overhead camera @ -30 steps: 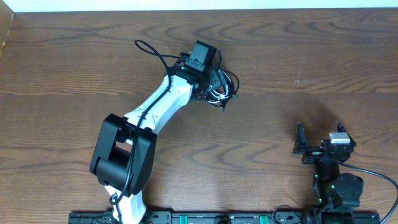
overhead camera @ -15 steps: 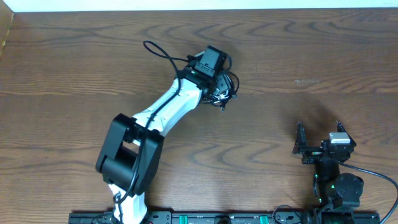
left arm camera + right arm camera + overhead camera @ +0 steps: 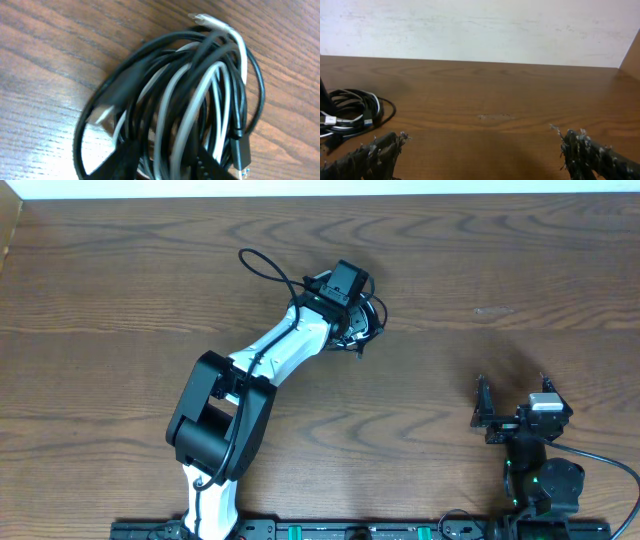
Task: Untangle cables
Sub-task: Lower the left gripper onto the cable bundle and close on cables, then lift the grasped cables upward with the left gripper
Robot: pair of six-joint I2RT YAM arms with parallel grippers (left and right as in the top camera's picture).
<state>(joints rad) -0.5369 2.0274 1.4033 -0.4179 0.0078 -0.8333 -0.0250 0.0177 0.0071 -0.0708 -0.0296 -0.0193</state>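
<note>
The wooden counter (image 3: 500,270) carries everything. The left arm (image 3: 275,345) reaches to its far middle, wrist over the cables (image 3: 132,75). They lie there in one tangled coil, black strands wound with a white cable (image 3: 192,107). The left jaws sit down among the strands, some running between them; whether they grip, I cannot tell. The right arm (image 3: 535,465) sits at the near right, its jaws spread wide and empty, well apart from the coil. A silver plug (image 3: 202,20) pokes from the coil's edge.
</note>
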